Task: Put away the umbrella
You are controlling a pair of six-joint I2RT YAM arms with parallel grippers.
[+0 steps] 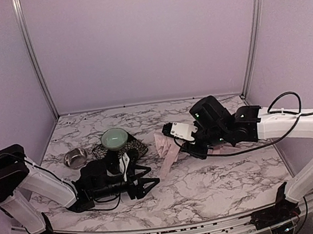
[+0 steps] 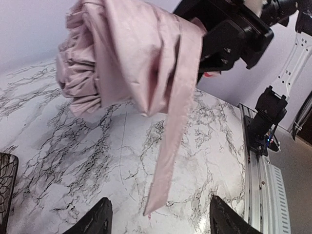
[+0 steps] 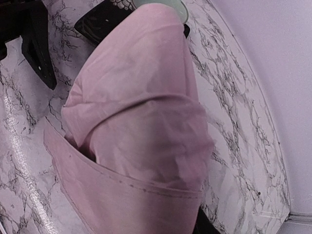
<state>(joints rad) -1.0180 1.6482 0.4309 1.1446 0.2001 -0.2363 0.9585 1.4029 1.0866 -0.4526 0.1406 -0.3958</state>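
Underneath everything, the tabletop (image 1: 211,185): flat and smooth, white marble print run through with grey veins, shut in by pale lilac walls (image 1: 146,37) along the far, left and right edges.

Reaching in from the right edge toward the middle, the right arm (image 1: 296,124): white shell, black joints, a black cable (image 1: 284,97) looped above it. At its tip the right gripper (image 1: 174,143), fingers clamped on the umbrella (image 1: 164,150) and holding the bundle up off the marble. From its own wrist camera, mostly pink cloth; fingers hidden behind it.

Low across the near-left corner, the left arm (image 1: 44,186), white with a black wrist. Left gripper (image 2: 158,222) released: black fingers (image 2: 97,219) spread wide, nothing between them, aimed at the umbrella and apart from it, with only bare marble in between.

Near the middle of the tabletop, the umbrella: folded, soft pale pink fabric, bunched into pleats and ruffles at one end. Hanging from it, a long flat band (image 2: 168,146) of the same pink; cannot tell whether its tip touches the marble.

Just left of the umbrella, a dark square mat (image 1: 136,148) with a pale lacy pattern, partly covered by the left wrist. On its far corner, a round pale green bowl (image 1: 115,138). Further toward the left edge, on bare marble, a small shiny steel bowl (image 1: 75,157).
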